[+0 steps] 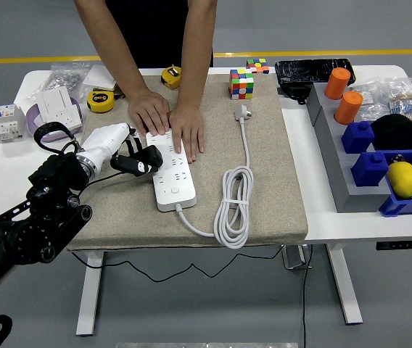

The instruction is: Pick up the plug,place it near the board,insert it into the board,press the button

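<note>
A workshop or test lab: a height-adjustable white bench (17,174) on a grey industrial floor (380,29) with a yellow lane line (322,53), blue parts bins (402,206), tape measures (101,101) and circuit breakers (6,121).

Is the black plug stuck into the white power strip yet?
Cannot tell. The left hand holds the black plug right at the power strip's edge.
</note>
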You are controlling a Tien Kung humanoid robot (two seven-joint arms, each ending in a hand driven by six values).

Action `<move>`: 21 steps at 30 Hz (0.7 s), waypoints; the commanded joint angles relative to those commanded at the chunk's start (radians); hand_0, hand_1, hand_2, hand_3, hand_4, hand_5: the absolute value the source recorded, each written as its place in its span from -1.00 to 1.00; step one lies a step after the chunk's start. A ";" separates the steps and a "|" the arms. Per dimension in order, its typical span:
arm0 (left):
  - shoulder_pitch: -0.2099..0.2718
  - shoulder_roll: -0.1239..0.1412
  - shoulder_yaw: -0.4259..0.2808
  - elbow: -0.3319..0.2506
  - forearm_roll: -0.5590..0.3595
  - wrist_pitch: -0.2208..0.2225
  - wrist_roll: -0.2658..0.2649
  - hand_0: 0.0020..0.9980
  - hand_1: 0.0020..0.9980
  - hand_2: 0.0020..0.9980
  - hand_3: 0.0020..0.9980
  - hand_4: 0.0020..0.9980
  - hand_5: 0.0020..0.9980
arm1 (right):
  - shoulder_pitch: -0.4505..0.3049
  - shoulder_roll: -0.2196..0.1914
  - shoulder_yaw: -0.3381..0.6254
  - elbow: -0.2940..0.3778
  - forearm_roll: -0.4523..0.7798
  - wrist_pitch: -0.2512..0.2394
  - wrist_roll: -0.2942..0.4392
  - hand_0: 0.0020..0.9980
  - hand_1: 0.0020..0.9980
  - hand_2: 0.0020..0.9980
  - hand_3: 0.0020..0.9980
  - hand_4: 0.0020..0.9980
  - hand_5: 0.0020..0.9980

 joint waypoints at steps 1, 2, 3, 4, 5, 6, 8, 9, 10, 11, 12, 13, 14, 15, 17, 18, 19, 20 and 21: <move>-0.001 -0.003 0.001 -0.001 0.001 0.001 -0.001 -0.61 -0.90 -0.83 -0.76 0.50 -0.62 | 0.000 0.000 0.000 0.000 0.000 0.000 0.000 1.00 0.73 0.53 0.67 1.00 0.71; -0.003 -0.006 0.004 -0.001 0.001 0.002 -0.002 -0.61 -0.90 -0.83 -0.76 0.50 -0.62 | 0.001 0.000 0.000 0.000 0.000 0.000 0.000 1.00 0.73 0.53 0.67 1.00 0.71; -0.005 -0.007 0.008 -0.002 0.001 0.002 -0.003 -0.61 -0.90 -0.83 -0.76 0.50 -0.62 | 0.001 0.000 0.000 0.000 0.000 0.000 0.000 1.00 0.73 0.53 0.67 1.00 0.71; -0.009 -0.008 0.018 -0.002 0.001 0.001 -0.004 -0.61 -0.90 -0.83 -0.76 0.50 -0.62 | 0.002 0.000 -0.001 0.000 0.001 0.000 0.000 1.00 0.73 0.53 0.67 1.00 0.71; -0.013 -0.009 0.026 -0.001 -0.001 0.001 -0.005 -0.61 -0.90 -0.83 -0.76 0.50 -0.62 | 0.003 0.000 -0.001 0.000 0.001 0.000 0.000 1.00 0.73 0.53 0.67 1.00 0.71; -0.016 -0.009 0.035 -0.001 -0.004 0.002 -0.006 -0.61 -0.90 -0.83 -0.76 0.50 -0.62 | 0.003 -0.001 -0.001 0.000 0.001 0.000 0.000 1.00 0.73 0.53 0.67 1.00 0.71; -0.021 -0.012 0.045 0.001 -0.006 0.001 -0.007 -0.55 -0.71 -0.60 -0.47 0.58 -0.62 | 0.004 0.000 -0.002 0.000 0.002 0.000 0.000 1.00 0.73 0.53 0.67 1.00 0.71; -0.022 -0.015 0.044 0.001 -0.003 0.000 -0.007 -0.55 -0.71 -0.60 -0.47 0.58 -0.62 | 0.005 0.000 -0.002 0.000 0.002 0.000 0.000 1.00 0.73 0.53 0.67 1.00 0.71; -0.022 -0.019 0.041 0.003 0.000 0.000 -0.006 -0.55 -0.71 -0.60 -0.47 0.58 -0.62 | 0.005 0.000 -0.001 0.000 0.002 0.000 0.000 1.00 0.73 0.53 0.67 1.00 0.71; -0.023 -0.022 0.039 0.003 0.003 0.000 -0.005 -0.55 -0.71 -0.60 -0.47 0.58 -0.62 | 0.005 0.000 -0.001 0.000 0.002 0.000 0.000 1.00 0.73 0.53 0.67 1.00 0.71; -0.025 -0.024 0.037 0.003 0.007 0.000 -0.005 -0.55 -0.71 -0.60 -0.47 0.58 -0.62 | 0.005 0.001 0.000 0.000 0.001 0.000 -0.001 1.00 0.73 0.53 0.67 1.00 0.71; -0.026 -0.025 0.037 0.003 0.010 0.000 -0.005 -0.46 -0.31 -0.25 -0.05 0.67 -0.60 | 0.005 0.001 0.001 0.000 0.001 0.000 -0.001 1.00 0.73 0.53 0.66 1.00 0.72; -0.028 -0.025 0.037 0.003 0.012 -0.001 -0.004 -0.46 -0.31 -0.25 -0.05 0.67 -0.60 | 0.005 0.000 0.001 0.000 0.001 0.000 -0.001 1.00 0.73 0.53 0.66 1.00 0.72; -0.029 -0.025 0.037 0.004 0.015 -0.002 -0.003 -0.46 -0.31 -0.25 -0.05 0.67 -0.60 | 0.005 0.000 0.002 0.000 0.000 0.000 -0.001 1.00 0.73 0.53 0.66 1.00 0.72; -0.031 -0.026 0.037 0.005 0.018 -0.004 -0.002 -0.46 -0.31 -0.25 -0.05 0.67 -0.60 | 0.006 0.000 0.002 0.000 0.000 0.000 -0.001 1.00 0.73 0.53 0.66 1.00 0.72; -0.032 -0.026 0.038 0.007 0.020 -0.007 -0.001 -0.46 -0.31 -0.25 -0.05 0.67 -0.60 | 0.006 0.001 0.002 0.000 0.000 0.000 -0.001 1.00 0.73 0.53 0.66 1.00 0.72; -0.032 -0.026 0.039 0.009 0.020 -0.010 0.000 -0.46 -0.24 -0.17 0.01 0.66 -0.63 | 0.006 0.001 0.001 0.000 0.000 0.000 -0.001 1.00 0.73 0.53 0.66 1.00 0.72; -0.032 -0.026 0.044 0.011 0.020 -0.014 0.002 -0.46 -0.24 -0.17 0.01 0.66 -0.63 | 0.007 0.001 0.001 0.000 0.001 0.000 -0.001 1.00 0.73 0.53 0.66 1.00 0.72; -0.032 -0.027 0.048 0.012 0.019 -0.017 0.003 -0.46 -0.24 -0.17 0.01 0.66 -0.63 | 0.007 0.001 0.001 0.000 0.001 0.000 -0.001 1.00 0.73 0.53 0.66 1.00 0.72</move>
